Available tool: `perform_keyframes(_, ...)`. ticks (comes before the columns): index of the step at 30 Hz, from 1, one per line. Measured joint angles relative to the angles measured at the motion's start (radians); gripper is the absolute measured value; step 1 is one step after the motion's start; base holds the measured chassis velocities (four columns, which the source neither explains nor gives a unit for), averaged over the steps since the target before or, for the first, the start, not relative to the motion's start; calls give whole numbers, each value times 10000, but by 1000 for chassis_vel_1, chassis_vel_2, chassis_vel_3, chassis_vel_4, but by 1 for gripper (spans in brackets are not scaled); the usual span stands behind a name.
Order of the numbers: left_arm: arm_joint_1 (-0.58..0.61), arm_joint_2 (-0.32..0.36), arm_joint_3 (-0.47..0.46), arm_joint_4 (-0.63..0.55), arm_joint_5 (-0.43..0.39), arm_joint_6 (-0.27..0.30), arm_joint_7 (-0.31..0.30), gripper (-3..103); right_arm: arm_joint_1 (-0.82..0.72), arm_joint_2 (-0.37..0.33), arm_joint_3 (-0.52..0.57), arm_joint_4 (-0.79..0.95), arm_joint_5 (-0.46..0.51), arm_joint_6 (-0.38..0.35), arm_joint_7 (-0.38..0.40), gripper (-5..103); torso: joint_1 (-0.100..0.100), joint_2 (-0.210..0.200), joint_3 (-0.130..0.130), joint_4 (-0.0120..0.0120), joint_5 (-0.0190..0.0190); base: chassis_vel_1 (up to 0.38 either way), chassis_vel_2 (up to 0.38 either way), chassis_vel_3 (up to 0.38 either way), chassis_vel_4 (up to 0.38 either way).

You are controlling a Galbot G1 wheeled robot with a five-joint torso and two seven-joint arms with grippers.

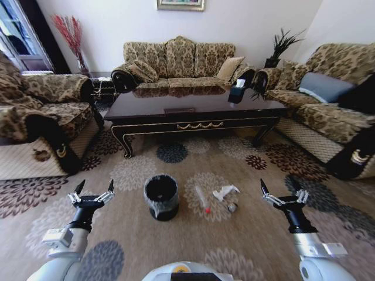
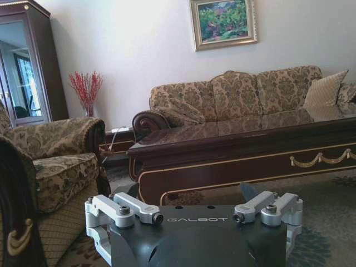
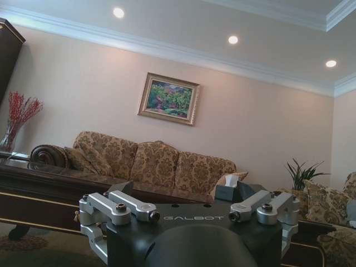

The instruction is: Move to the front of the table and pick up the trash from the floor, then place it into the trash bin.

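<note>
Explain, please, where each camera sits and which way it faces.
Head view: on the head, looking down at the carpet with the trash bin, the trash and both open grippers, left, right.
Left wrist view: behind the left gripper, facing the table.
Right wrist view: behind the right gripper, tilted upward.
All share the sofa.

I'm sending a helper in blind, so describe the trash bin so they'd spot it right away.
Start at the dark table in the middle of the sofas and look at the patterned carpet in front of it. The trash bin stands there, left of the bottle and paper scrap. It's the only round black bucket.
</note>
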Motion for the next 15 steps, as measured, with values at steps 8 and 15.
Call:
perform_keyframes(8,-370,113,58,-79,-166,524,-356,100,119,-36,-39,-122,-47,61,69,100,4,-1,3,3,-1,-119,170,126,-130)
perform_keyframes(15,-965,919,89,-412,-1824,2377,-1031,100,292,-52,-34,-170,-716,-44,151,100,-7,5,-6,0,-2,37,-47,-34,32)
